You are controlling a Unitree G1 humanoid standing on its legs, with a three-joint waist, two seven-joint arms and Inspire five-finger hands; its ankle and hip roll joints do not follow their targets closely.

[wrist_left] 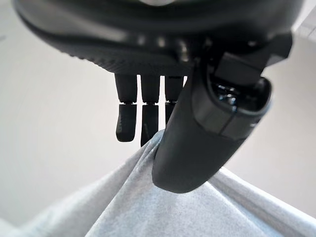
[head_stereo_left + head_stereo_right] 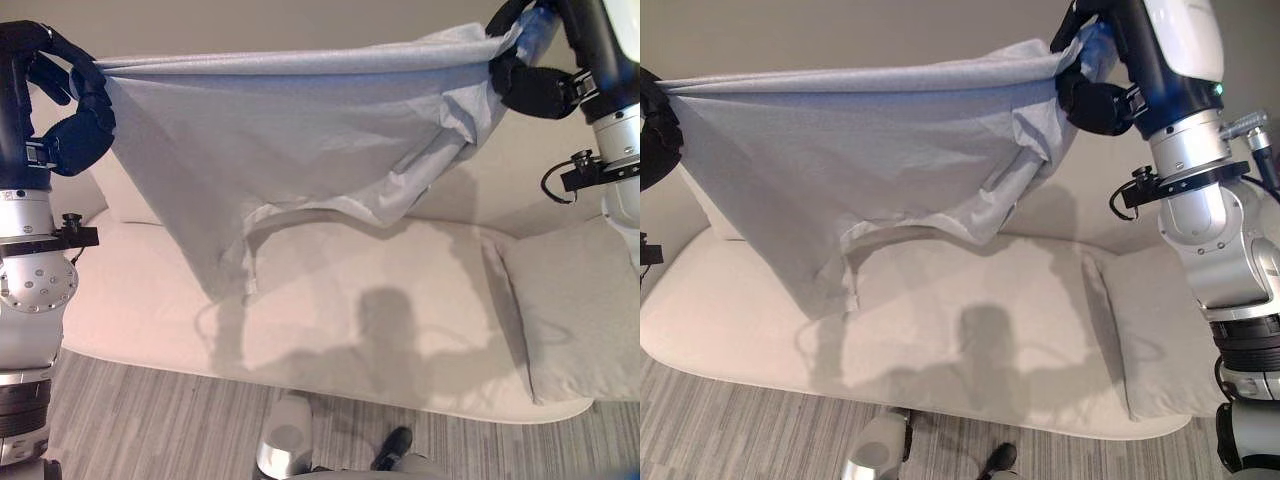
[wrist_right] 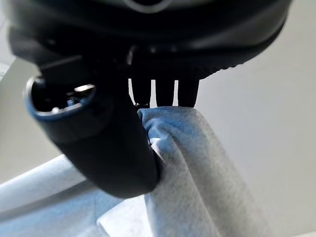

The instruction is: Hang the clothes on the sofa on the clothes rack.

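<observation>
A light grey garment hangs spread out in the air above the cream sofa. Its upper edge is stretched nearly level between both hands, and its lower part droops in folds towards the sofa seat. My left hand is at the upper left, its thumb and fingers pinching one corner of the cloth. At the upper right my right hand is shut on the other corner, and in the right wrist view the thumb presses the bunched cloth against the fingers.
A grey cushion lies on the sofa's right end. A plain wall rises behind the sofa. Grey striped floor runs along the sofa's front edge.
</observation>
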